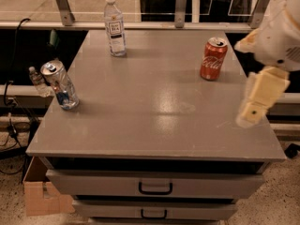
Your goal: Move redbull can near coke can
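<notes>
The redbull can (pixel 59 84), silver with blue patches, stands upright at the left edge of the grey cabinet top (pixel 154 107). The coke can (pixel 213 59), red with white script, stands upright at the back right. My gripper (pixel 257 108), cream-coloured, hangs over the right edge of the top, in front of and to the right of the coke can and far from the redbull can. It holds nothing that I can see.
A clear water bottle (pixel 115 26) with a white cap stands at the back centre-left. A window rail (pixel 150 25) runs behind the top. Drawers (pixel 154 186) are below the front edge, and a cardboard box (pixel 40 196) sits on the floor at the left.
</notes>
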`<state>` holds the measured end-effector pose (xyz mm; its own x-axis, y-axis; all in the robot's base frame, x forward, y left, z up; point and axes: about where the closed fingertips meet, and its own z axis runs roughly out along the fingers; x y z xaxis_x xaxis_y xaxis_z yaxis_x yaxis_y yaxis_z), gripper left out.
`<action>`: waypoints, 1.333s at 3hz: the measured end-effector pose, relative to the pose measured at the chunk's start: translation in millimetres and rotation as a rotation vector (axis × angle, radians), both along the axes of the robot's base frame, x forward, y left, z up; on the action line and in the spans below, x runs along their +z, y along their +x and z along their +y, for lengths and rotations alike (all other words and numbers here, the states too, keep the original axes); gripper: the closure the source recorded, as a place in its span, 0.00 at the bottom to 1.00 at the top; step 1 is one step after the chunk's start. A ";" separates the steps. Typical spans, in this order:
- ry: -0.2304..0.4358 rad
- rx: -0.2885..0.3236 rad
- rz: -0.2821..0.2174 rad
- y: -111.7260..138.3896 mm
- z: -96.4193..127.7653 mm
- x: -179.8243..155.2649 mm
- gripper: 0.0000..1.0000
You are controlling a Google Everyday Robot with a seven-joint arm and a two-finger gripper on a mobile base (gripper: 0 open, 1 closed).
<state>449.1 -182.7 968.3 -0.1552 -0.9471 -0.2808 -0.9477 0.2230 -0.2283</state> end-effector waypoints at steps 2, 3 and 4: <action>0.297 0.290 0.033 23.2 156.4 -12.7 0.00; 0.297 0.290 0.033 23.2 156.4 -12.7 0.00; 0.320 0.305 0.033 24.4 159.7 -13.2 0.00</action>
<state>473.5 -23.0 955.1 0.1043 -0.8171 -0.5670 -0.9867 -0.0134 -0.1622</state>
